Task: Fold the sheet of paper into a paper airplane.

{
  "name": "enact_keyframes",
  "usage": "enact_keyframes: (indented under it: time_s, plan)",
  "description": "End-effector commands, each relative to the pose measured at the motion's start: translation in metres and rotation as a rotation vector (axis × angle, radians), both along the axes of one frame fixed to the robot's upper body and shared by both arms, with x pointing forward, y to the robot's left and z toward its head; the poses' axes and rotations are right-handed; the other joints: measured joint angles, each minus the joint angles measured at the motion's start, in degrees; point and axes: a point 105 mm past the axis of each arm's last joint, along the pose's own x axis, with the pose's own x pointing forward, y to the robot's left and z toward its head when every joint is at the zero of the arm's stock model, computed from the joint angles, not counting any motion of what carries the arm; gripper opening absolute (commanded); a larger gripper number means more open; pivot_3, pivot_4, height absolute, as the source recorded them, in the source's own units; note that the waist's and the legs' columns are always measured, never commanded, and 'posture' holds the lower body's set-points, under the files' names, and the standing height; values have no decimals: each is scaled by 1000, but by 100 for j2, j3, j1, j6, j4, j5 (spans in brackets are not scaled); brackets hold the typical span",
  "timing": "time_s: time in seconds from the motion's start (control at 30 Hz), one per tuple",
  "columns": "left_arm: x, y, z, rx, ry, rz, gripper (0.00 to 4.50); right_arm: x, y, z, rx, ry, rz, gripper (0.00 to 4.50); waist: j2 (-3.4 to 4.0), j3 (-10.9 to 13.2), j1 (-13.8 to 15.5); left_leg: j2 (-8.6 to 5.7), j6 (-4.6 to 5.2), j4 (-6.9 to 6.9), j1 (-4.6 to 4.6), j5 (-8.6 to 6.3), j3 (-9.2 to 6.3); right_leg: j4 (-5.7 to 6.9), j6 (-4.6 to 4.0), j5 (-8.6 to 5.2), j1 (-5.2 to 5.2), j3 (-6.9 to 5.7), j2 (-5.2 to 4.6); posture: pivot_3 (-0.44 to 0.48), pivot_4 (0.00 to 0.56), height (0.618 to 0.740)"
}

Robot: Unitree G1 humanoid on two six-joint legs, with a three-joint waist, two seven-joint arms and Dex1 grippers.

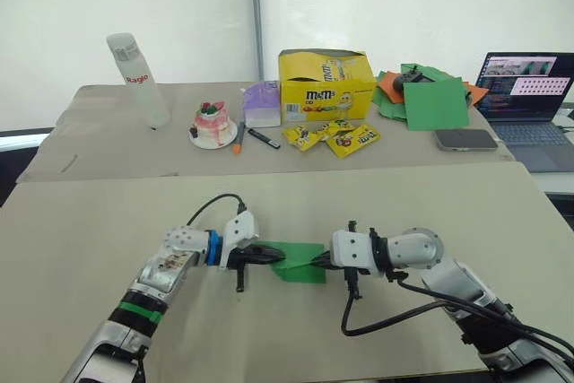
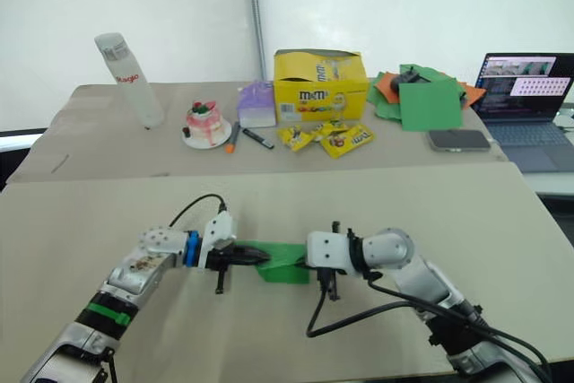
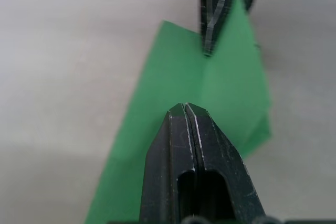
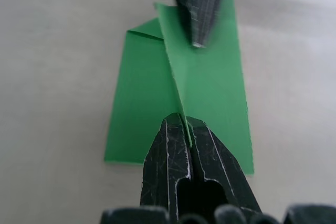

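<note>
Lying well back from the front edge of the near table, midway along it, the sheet of paper is partly folded, one flap raised along a crease. The left gripper and right gripper face each other, the right one pinching an end of that flap, the left one shut over it. Creasing appears underway; next likely calls for pressing the flap flat.

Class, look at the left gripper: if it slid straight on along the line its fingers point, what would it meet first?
Most likely the right gripper. The left gripper points across the sheet of paper beneath it, straight at the right gripper's fingertips, which clamp a raised fold at the opposite side. The exact gap between them is unclear.
</note>
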Motion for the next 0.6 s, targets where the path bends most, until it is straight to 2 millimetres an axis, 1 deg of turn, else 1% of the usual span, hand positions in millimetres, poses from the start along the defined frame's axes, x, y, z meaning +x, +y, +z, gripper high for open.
enact_keyframes:
  time_s: [0.03,0.1,0.2,0.27,0.3,0.47,0.6]
  plan:
    - [4,0,6,-14,-33,-5,26,-10,8,6,26,-2,83,0,0,0,-8,0,0,0,0,0,0,1,0,0,-1,1,0,0,150,740]
    - [4,1,7,-9,-36,-9,26,-9,8,7,26,2,95,0,0,0,-7,0,0,-1,0,0,0,3,0,0,-4,2,2,0,150,740]
    - [-1,7,-2,39,-39,-26,26,-9,9,8,27,3,111,0,0,0,-6,0,0,-1,0,0,0,2,0,0,-4,1,3,0,150,740]
    - [-2,10,-1,24,-30,-19,26,-10,10,9,33,-3,124,0,0,0,-6,0,0,-1,0,0,0,2,0,0,-5,1,4,0,150,740]
    - [-2,11,3,18,-32,-18,26,-10,9,9,30,-6,131,0,0,0,-7,0,0,-2,0,0,0,2,0,0,-5,2,4,0,150,740]
    - [2,10,36,-59,-44,-26,26,-12,10,12,26,-46,184,0,-1,1,-5,0,0,-1,-1,0,0,2,0,0,-7,1,17,0,150,740]
    - [-2,10,48,-62,-34,-70,26,-15,11,12,6,-80,234,0,-1,1,-7,0,1,-1,-1,-1,-1,1,0,0,-7,2,25,0,150,740]
